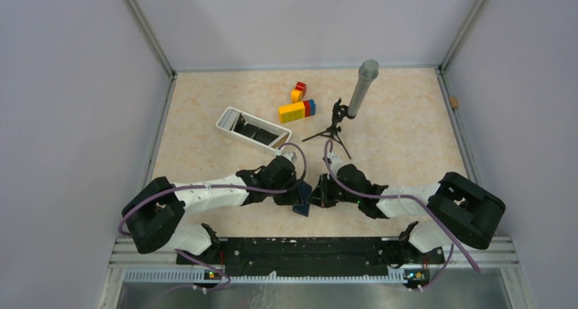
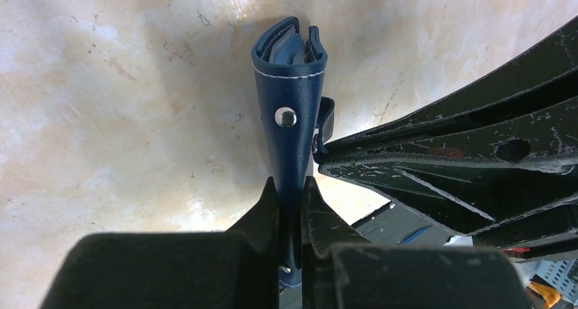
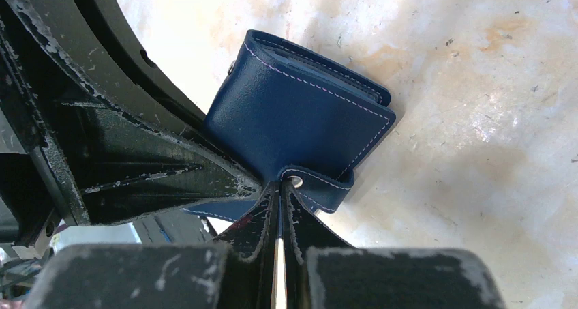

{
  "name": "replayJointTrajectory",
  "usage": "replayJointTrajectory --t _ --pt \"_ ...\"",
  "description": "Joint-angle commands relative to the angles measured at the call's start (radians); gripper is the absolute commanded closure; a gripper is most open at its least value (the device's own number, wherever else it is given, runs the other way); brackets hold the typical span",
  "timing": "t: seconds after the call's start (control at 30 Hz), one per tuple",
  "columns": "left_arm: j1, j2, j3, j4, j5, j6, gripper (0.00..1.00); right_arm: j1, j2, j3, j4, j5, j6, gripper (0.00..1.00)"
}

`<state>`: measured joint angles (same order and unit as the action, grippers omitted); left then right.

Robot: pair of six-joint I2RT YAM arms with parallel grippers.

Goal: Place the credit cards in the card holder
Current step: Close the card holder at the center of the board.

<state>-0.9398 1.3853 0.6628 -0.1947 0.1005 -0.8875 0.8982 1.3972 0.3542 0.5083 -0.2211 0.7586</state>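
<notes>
The navy-blue card holder [image 1: 302,207] is folded shut and held between both grippers near the table's front middle. My left gripper [image 2: 291,189] is shut on the card holder's [image 2: 290,104] folded body, edge up, silver snap stud showing. My right gripper [image 3: 281,189] is shut on the snap strap [image 3: 320,186] of the card holder [image 3: 300,111]. In the top view the left gripper [image 1: 296,188] and right gripper [image 1: 316,194] meet at it. The dark credit cards [image 1: 255,130] lie in the white tray [image 1: 228,126], just behind the left gripper.
Yellow, red and blue toy blocks [image 1: 297,110] sit behind the tray, with a smaller stack [image 1: 298,91] beyond. A grey cylinder [image 1: 361,87] stands on a small black tripod [image 1: 334,128] at centre back. Grey walls enclose the table.
</notes>
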Motion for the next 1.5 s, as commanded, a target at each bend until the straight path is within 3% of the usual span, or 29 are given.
replayJointTrajectory --t 0.0,0.6,1.07,1.47 --pt "-0.007 0.039 -0.001 -0.046 0.019 0.027 1.0 -0.007 0.021 0.044 0.095 -0.007 -0.02 1.0" --pt "-0.007 0.027 -0.017 -0.055 0.013 0.025 1.0 -0.031 0.049 0.008 0.072 0.043 0.0 1.0" --pt "-0.002 0.033 -0.024 -0.057 -0.001 0.025 1.0 -0.068 0.127 -0.095 0.184 0.016 0.067 1.0" --pt "0.049 0.044 -0.112 0.103 0.114 -0.002 1.0 -0.101 0.293 -0.13 0.336 0.001 0.127 1.0"
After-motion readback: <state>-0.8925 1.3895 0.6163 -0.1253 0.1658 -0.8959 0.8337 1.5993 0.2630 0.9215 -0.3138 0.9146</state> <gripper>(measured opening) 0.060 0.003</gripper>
